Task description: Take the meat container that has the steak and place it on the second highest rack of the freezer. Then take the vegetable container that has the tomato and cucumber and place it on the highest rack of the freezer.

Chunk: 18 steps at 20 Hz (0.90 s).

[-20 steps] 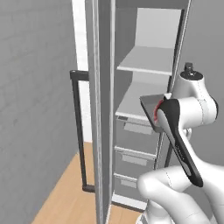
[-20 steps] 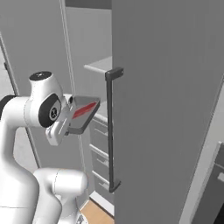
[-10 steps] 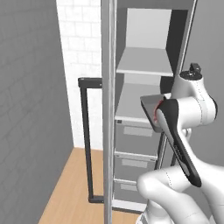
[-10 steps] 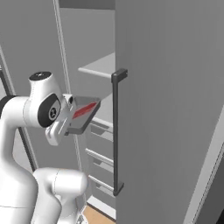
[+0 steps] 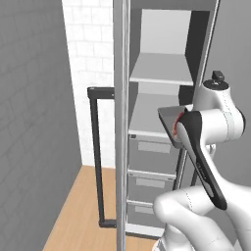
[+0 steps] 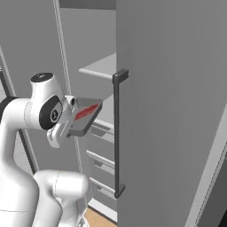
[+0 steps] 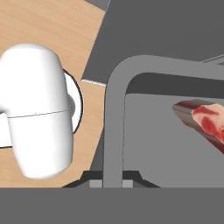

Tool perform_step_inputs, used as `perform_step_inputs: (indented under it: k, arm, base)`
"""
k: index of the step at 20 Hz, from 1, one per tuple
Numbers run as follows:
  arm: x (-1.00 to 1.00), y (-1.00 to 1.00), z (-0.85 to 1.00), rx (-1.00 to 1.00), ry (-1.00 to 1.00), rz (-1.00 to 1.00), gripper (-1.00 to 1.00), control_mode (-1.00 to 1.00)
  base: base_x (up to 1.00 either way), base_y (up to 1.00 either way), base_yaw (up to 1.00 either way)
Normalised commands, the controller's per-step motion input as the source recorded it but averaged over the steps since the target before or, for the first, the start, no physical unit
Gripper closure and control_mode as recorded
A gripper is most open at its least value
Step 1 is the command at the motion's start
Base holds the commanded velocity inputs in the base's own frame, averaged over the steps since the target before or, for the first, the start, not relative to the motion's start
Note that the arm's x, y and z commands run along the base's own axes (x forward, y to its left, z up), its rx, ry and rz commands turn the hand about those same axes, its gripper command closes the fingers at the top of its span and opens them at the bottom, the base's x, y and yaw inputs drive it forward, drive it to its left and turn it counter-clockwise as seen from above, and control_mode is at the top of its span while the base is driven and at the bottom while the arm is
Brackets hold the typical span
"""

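Right base view shows the steak as a flat red strip; hand view shows it marbled. Gripper is clamped on the grey tray rim.

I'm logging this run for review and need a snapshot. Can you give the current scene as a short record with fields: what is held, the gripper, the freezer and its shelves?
held item: meat container, dark-grey tray carried in front of the open cabinet
contents: steak, red strip lying inside the tray
gripper: gripper shut on the tray's rim
freezer: freezer with its door swung open, black bar handle on the door
shelves: highest rack bare, the shelf below it also bare
drawers: grey drawers below the shelves, closed
task state: tray not yet set on a shelf
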Motion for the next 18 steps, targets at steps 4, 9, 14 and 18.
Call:
perform_step_inputs:
  k: [4, 9, 14, 18]
  arm:
    - [0.0, 0.0, 0.0, 0.0, 0.0, 0.0, 1.0, 1.0]
    - [0.0, 0.0, 0.0, 0.0, 0.0, 0.0, 1.0, 1.0]
    - [0.0, 0.0, 0.0, 0.0, 0.0, 0.0, 1.0, 1.0]
    - [0.0, 0.0, 0.0, 0.0, 0.0, 0.0, 1.0, 1.0]
  base:
    - [0.61, 0.0, -0.07]
    - [0.75, 0.0, -0.07]
    - [0.06, 0.0, -0.01]
    - [-0.52, -0.02, 0.0]
